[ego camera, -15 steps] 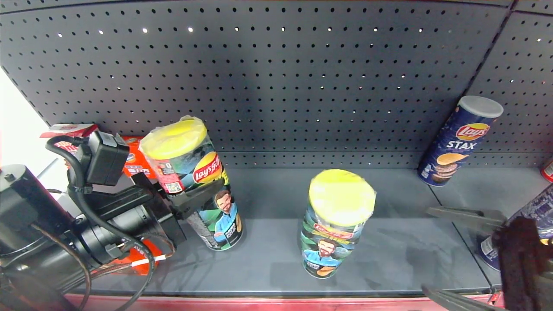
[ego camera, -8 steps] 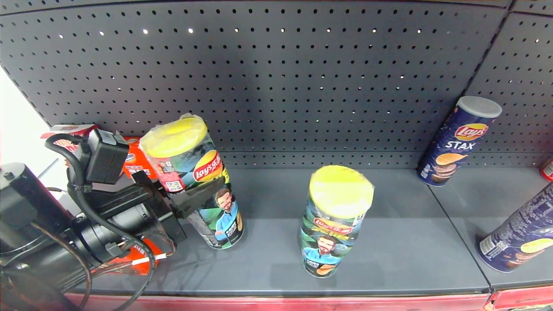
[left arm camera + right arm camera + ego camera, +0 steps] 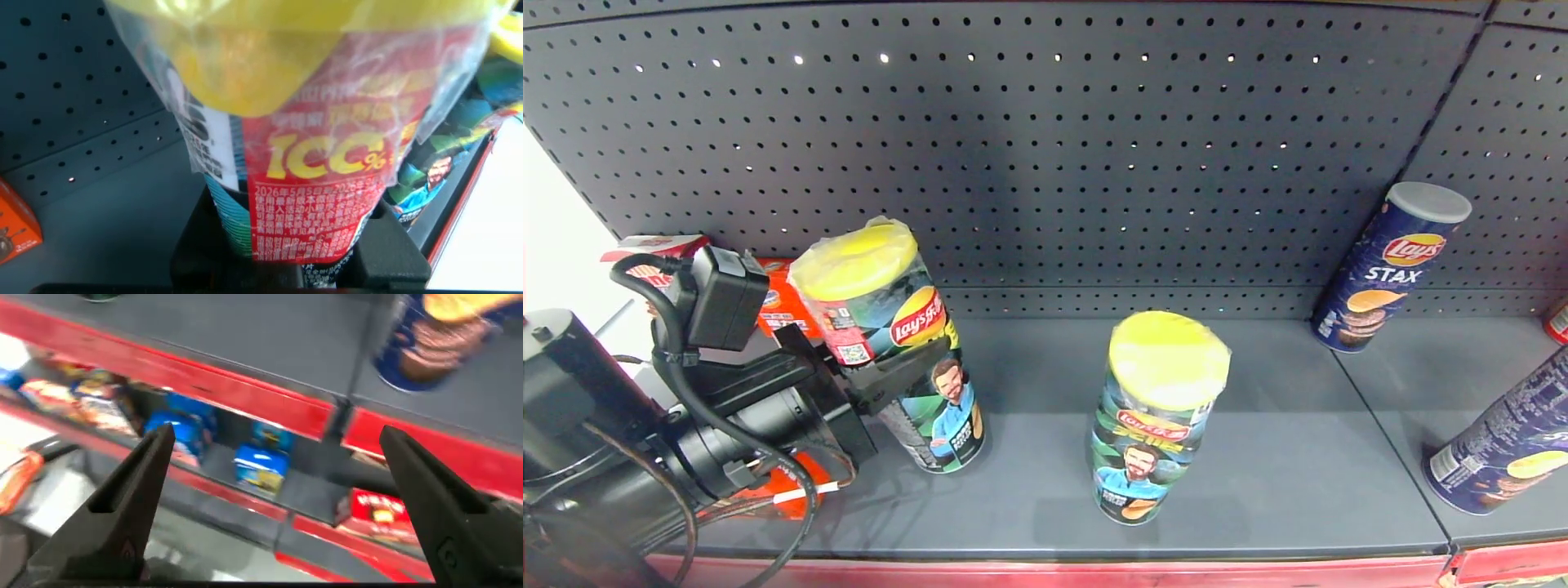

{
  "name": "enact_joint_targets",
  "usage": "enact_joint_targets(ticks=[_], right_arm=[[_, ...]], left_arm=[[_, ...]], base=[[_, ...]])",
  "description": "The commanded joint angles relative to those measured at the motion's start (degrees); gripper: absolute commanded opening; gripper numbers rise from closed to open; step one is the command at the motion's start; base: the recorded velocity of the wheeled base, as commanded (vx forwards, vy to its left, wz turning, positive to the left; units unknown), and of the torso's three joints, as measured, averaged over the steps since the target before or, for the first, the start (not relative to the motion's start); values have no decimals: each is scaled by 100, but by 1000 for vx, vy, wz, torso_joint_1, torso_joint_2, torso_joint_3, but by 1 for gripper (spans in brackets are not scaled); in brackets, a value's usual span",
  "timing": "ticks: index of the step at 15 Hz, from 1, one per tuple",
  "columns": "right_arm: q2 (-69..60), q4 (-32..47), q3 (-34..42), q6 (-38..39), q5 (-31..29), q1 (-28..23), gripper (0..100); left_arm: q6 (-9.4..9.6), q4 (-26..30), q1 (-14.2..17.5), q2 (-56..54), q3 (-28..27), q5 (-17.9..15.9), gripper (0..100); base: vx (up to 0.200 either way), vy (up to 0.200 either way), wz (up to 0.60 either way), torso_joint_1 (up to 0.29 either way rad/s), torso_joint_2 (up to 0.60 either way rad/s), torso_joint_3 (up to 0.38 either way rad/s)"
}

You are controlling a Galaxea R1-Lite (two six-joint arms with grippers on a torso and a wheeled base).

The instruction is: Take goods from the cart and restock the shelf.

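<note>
My left gripper [image 3: 888, 369] is shut on a yellow-lidded chip can [image 3: 886, 327] at the left of the grey shelf [image 3: 1029, 506]. The can tilts a little, its base low over the shelf floor; I cannot tell if it touches. In the left wrist view the same can [image 3: 302, 155] sits between the dark fingers [image 3: 391, 255] of that gripper [image 3: 298, 249]. A second yellow-lidded can [image 3: 1156, 416] stands upright mid-shelf. My right gripper [image 3: 282, 510] is open and holds nothing, in front of the red shelf edge [image 3: 245, 384].
A blue can [image 3: 1392, 265] stands upright near the perforated back panel [image 3: 1045, 147] at the right. Another blue can [image 3: 1499, 449] stands upright at the far right. Orange packs [image 3: 776, 306] sit behind the left arm. Lower shelves hold blue packs [image 3: 261, 461].
The right gripper, at the head view's lower right one second ago, has dropped out of that view. The left gripper and its can have barely shifted.
</note>
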Motion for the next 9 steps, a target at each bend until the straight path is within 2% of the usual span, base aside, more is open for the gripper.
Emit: enact_joint_targets(ticks=[1, 3, 4, 9], right_arm=[[-324, -10, 38, 88, -117, -907, 100], [-377, -141, 100, 264, -1040, -969, 100], [-377, -308, 170, 264, -1295, -969, 100], [-377, -511, 240, 281, -1268, -951, 100]], left_arm=[[3, 5, 0, 38, -46, 1, 0], [3, 32, 0, 73, -178, 10, 0], [3, 32, 0, 82, -204, 10, 0], [12, 5, -8, 73, -222, 1, 0]], base=[[0, 0, 0, 0, 0, 0], [0, 0, 0, 0, 0, 0], [0, 0, 0, 0, 0, 0], [0, 0, 0, 0, 0, 0]])
